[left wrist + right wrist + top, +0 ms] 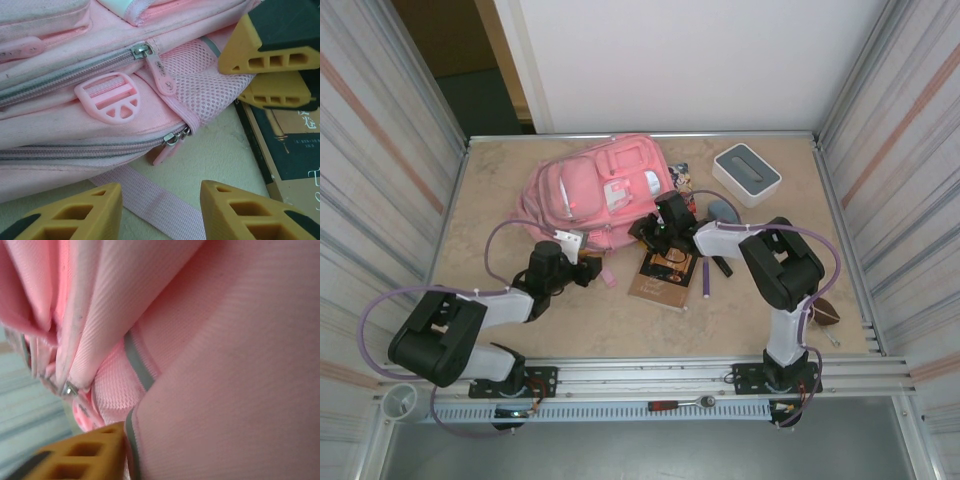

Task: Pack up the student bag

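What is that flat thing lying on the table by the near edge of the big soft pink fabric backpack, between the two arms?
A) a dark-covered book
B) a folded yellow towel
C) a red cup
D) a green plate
A: a dark-covered book with pale lettering lies flat right beside the near edge of the pink fabric backpack.

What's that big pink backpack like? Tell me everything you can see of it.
The student bag is a soft pink fabric backpack lying front-up at the far middle of the table. It has padded front pockets, a white patch, grey zips with pink pulls, shut where visible, a pink plastic buckle, a mesh side pocket and a strap trailing on the tabletop. The right hand is close against its near side.
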